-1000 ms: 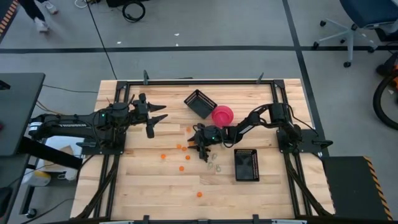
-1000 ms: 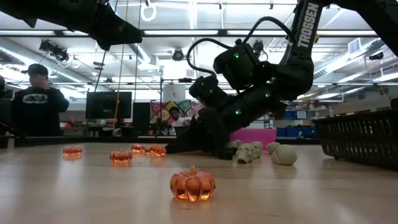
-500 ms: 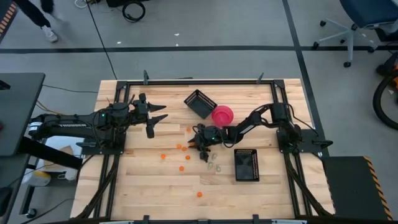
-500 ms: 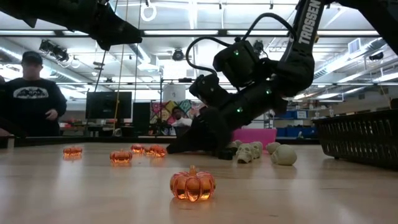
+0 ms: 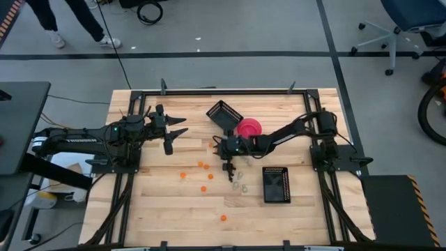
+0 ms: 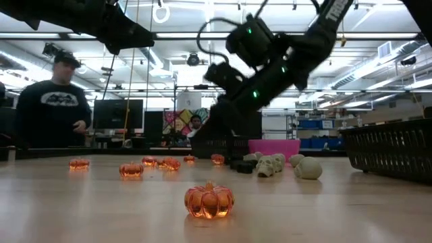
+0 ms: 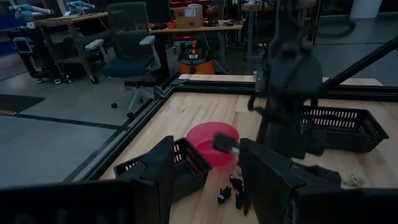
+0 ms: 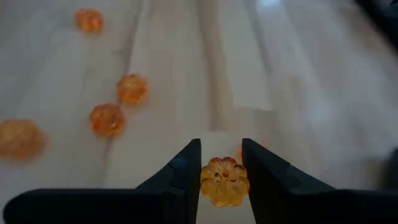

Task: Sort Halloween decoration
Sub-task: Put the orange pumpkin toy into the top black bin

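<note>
Orange pumpkin trinket (image 8: 224, 180) pinched between narrow fingertips of right gripper (image 8: 222, 167), raised off table near pink bowl (image 5: 249, 128) and tilted mesh basket (image 5: 224, 115), probably for carrying to a bin. Other orange trinkets (image 5: 203, 166) scattered mid-table, pale ones (image 6: 273, 164) beside. Left gripper (image 5: 178, 131) parked apart, jaws part open, empty

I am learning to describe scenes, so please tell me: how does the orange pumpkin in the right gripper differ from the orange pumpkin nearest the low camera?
The held pumpkin sits between the right gripper's fingers, lifted off the wood; the nearest pumpkin rests on the table. The held one is clamped from both sides; the nearest one is touched by nothing. The held one has other pumpkins on the table below it; the nearest one lies alone, apart from the rest. Both are orange, translucent and ribbed.
</note>
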Motion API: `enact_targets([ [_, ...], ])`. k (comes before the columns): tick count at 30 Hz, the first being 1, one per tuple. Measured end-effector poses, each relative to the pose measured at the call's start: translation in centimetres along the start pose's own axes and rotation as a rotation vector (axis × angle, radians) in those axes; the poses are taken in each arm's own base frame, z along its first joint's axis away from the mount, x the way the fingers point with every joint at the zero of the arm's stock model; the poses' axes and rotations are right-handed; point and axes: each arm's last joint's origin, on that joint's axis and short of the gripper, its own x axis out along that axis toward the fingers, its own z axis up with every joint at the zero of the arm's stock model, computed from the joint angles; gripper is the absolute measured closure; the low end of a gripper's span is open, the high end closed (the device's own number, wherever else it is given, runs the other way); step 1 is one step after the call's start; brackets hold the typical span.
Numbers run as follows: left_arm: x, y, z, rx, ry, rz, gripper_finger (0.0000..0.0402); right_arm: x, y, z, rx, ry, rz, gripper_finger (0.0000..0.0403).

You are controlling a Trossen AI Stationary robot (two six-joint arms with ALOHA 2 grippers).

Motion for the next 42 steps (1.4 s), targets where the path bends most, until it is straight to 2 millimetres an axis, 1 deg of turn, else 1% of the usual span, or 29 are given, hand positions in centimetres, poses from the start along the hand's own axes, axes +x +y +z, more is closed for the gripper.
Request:
enact_targets([
  [3, 0.0, 0.0, 0.0, 0.0, 0.0, 0.0, 0.0246, -1.4, -1.7, 1.9, 0.011, -0.038, -0.065, 0.0294],
  [5, 0.2, 0.0, 0.0, -0.007, -0.003, 0.0, 0.0246, -2.4, -3.2, 2.8, 0.026, -0.059, -0.101, 0.0294],
  [9, 1.2, -0.3, -0.3, -0.016, -0.008, 0.0, 0.0246, -3.6, -6.6, 3.1, 0.09, -0.053, -0.164, 0.0294],
  [11, 1.8, -0.4, -0.7, -0.006, 0.018, -0.001, 0.0246, -3.6, -8.4, 2.6, 0.154, -0.051, -0.186, 0.0293],
  [14, 3.0, -0.5, -1.3, -0.004, 0.041, 0.005, 0.0246, -2.7, -10.4, 1.0, 0.249, -0.024, -0.197, 0.0293],
  [17, 4.2, -0.5, -2.0, -0.011, 0.074, 0.019, 0.0246, -1.5, -11.6, -0.8, 0.328, 0.02, -0.215, 0.0293],
  [20, 5.1, -0.3, -2.8, -0.044, 0.113, 0.036, 0.0246, -0.9, -12.3, -1.8, 0.385, 0.035, -0.21, 0.0286],
  [25, 5.9, -0.3, -3.9, -0.068, 0.18, 0.049, 0.0246, -0.8, -12.8, -2.2, 0.398, 0.048, -0.182, 0.0243],
  [30, 6.1, -0.4, -4.1, -0.075, 0.187, 0.048, 0.0246, -1.0, -12.9, -2.1, 0.392, 0.046, -0.172, 0.0197],
  [33, 5.9, -0.3, -4.0, -0.079, 0.19, 0.048, 0.0246, -1.4, -12.6, -1.6, 0.367, 0.038, -0.164, 0.0184],
  [36, 5.5, -0.3, -3.8, -0.065, 0.193, 0.047, 0.0246, -2.0, -11.2, 0.1, 0.319, -0.003, -0.165, 0.0183],
  [40, 4.8, -0.1, -3.5, -0.032, 0.196, 0.046, 0.0246, -2.1, -8.0, 1.4, 0.263, -0.032, -0.147, 0.0185],
  [42, 4.5, 0.0, -3.3, -0.028, 0.189, 0.046, 0.0246, -2.0, -6.5, 2.3, 0.261, -0.107, -0.125, 0.0185],
])
